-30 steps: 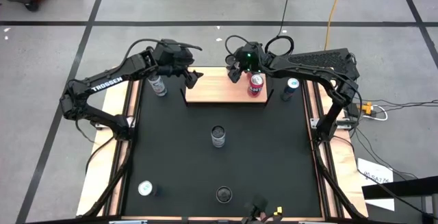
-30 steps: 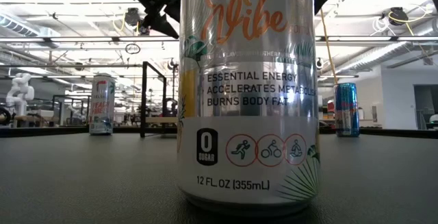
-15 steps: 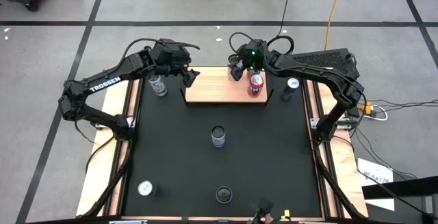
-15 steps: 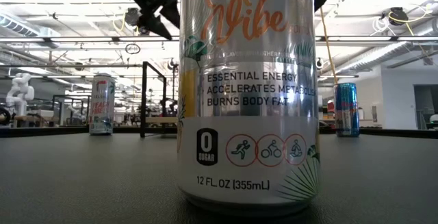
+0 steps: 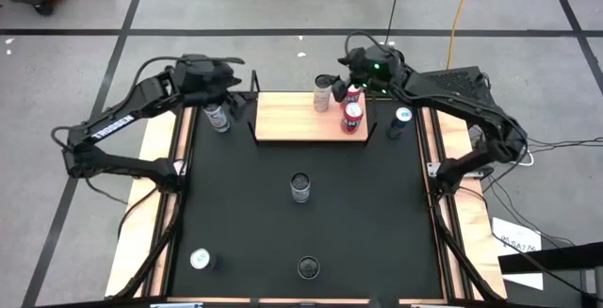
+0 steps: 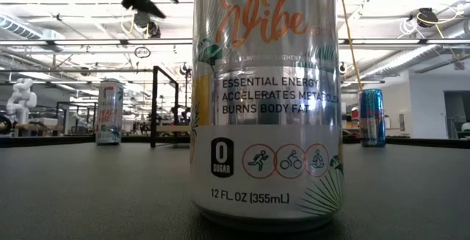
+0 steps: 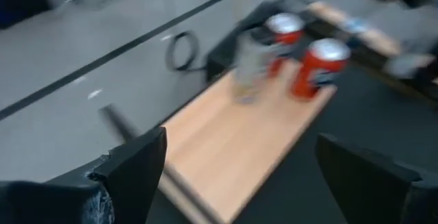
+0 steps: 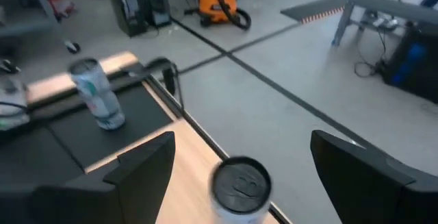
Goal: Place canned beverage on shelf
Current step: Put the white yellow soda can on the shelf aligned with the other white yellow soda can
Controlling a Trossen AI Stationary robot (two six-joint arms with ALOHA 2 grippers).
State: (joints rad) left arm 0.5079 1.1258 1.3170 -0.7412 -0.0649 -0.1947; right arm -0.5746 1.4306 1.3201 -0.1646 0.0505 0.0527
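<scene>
At the top centre of the high view, the shelf [image 5: 297,117] carries a silver can [image 5: 324,93] and two red cans [image 5: 352,117] bunched at its right end, leaving its left bare for more. The right pincer [image 5: 350,74] hangs spread just above the silver can, apparently having set it down. The left pincer [image 5: 229,89], also spread and empty, hovers near a can [image 5: 217,117] on the counter [image 5: 245,214] beside the shelf's left rail, probably the next pick.

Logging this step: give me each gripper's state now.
Left gripper: open, holding nothing, near the shelf's left end.
Right gripper: open, empty, above the silver can on the shelf.
</scene>
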